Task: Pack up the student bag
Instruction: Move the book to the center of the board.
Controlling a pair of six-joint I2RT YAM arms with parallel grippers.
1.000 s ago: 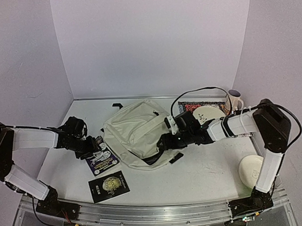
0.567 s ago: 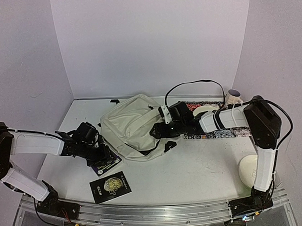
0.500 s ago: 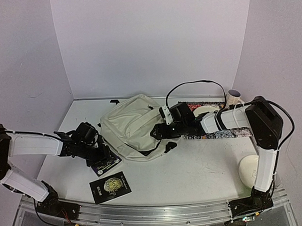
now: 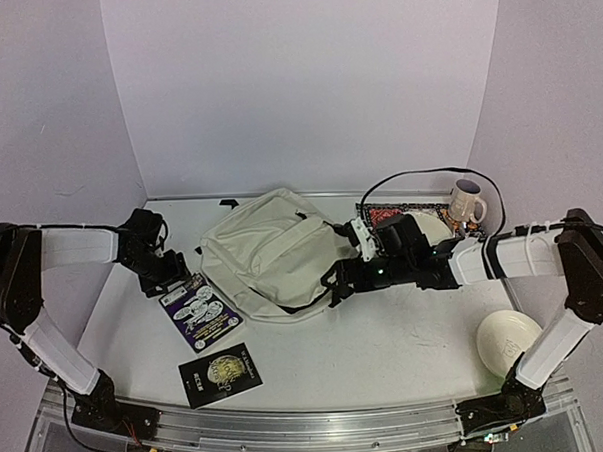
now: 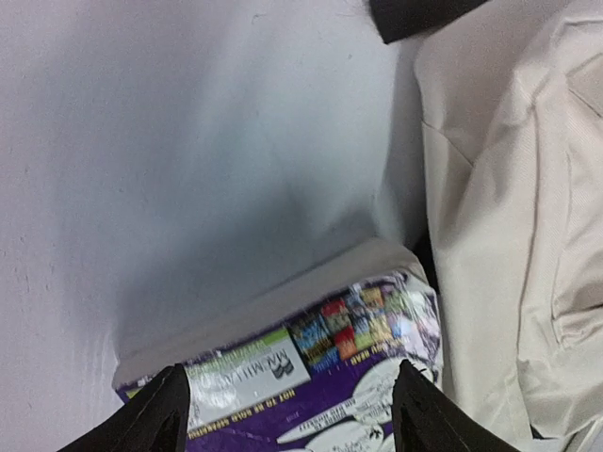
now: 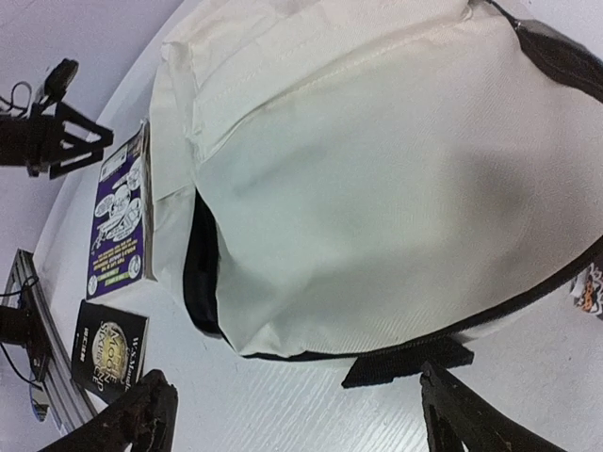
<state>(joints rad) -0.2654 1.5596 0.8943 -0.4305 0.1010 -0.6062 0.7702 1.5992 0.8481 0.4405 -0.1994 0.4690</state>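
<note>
1. In the overhead view the bag (image 4: 267,247) lies flat at the table's centre. Its long axis runs from about 10 to 4 o'clock.
2. The bag's mouth (image 6: 200,264) shows in the right wrist view as a dark slit. It sits at the 7 o'clock side and faces the left arm.
3. The purple book (image 4: 197,311) lies flat just beside that mouth, with its long axis running roughly 10 to 4 o'clock. Whether it touches the fabric I cannot tell.
4. The left gripper (image 4: 172,280) hovers over the book's 10 o'clock end. Its fingers are apart and clamp nothing, and the book's edge shows below and between them.
5. The bag is at about 3 o'clock from the left gripper.
6. The right gripper (image 4: 339,282) sits at the bag's 4 o'clock edge with its fingers spread wide and empty. The bag lies toward 10 o'clock from it.
7. A black book (image 4: 218,373) waits at 6 o'clock, well clear of the bag.
8. Judgement: the left arm is much nearer the purple book. The likely next move is to slide the book along its long axis toward 4 o'clock into the mouth. The right arm is placed to lift the flap.
</note>
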